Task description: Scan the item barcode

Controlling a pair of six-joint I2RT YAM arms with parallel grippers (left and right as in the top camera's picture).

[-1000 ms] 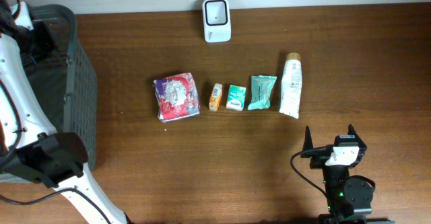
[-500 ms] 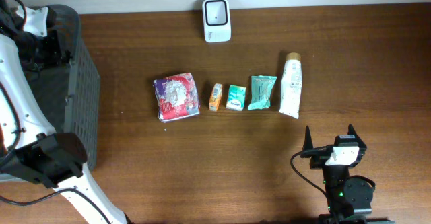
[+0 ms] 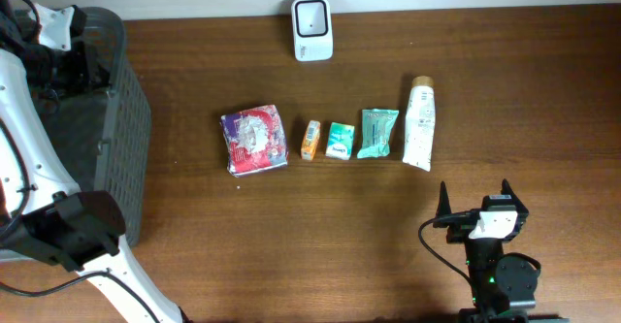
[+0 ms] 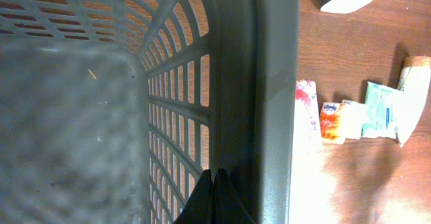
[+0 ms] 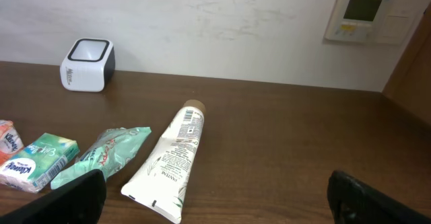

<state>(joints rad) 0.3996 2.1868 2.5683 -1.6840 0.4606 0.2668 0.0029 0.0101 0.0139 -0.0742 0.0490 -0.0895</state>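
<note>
Several items lie in a row mid-table: a purple-red pack [image 3: 254,140], a small orange pack [image 3: 310,140], a green tissue pack [image 3: 339,141], a teal pouch [image 3: 377,133] and a white tube [image 3: 419,124]. The white barcode scanner [image 3: 311,29] stands at the back edge. My left gripper [image 3: 60,34] is at the grey basket [image 3: 121,139]. In the left wrist view it [image 4: 217,183] is shut, tips together against the inner side of the basket wall [image 4: 269,83]. My right gripper [image 3: 474,197] stands open near the front edge, nothing between its fingers, with the tube [image 5: 172,160] ahead of it.
The tall lattice basket fills the table's left end, its right rim close to the purple-red pack [image 4: 306,113]. A wall panel [image 5: 363,12] hangs behind the table. The right arm's base and cable sit at the front right.
The basket has slid to the right together with my left gripper. The items, the scanner and the right arm have not moved.
</note>
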